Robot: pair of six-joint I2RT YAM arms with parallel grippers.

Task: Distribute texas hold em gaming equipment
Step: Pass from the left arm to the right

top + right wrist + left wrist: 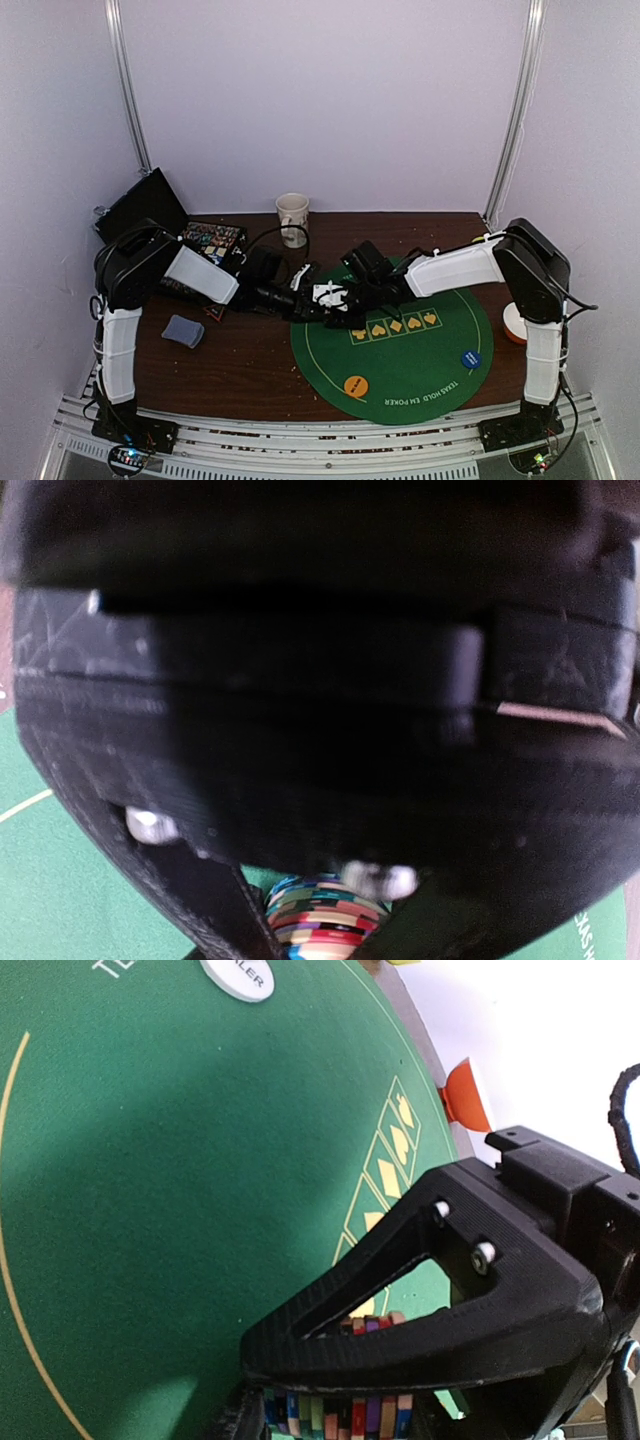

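Observation:
A striped poker-chip stack (335, 1415) lies sideways between my left gripper's (330, 1405) fingers, which are shut on its two ends over the green poker mat (420, 375). In the blurred right wrist view the same chip stack (320, 915) sits between my right gripper's (322, 925) fingers, which press on both its sides. Both grippers meet at the mat's left edge: left gripper (312, 298), right gripper (345, 303). A grey-blue card deck (184, 331) lies on the wood at the left. An orange button (356, 385) and a blue button (470, 359) rest on the mat; a white dealer disc (237, 977) too.
A beige mug (292, 215) stands at the back. An open black case with a chip tray (212, 240) sits at the back left, behind my left arm. An orange-and-white object (514, 322) lies by the right arm, at the mat's right edge.

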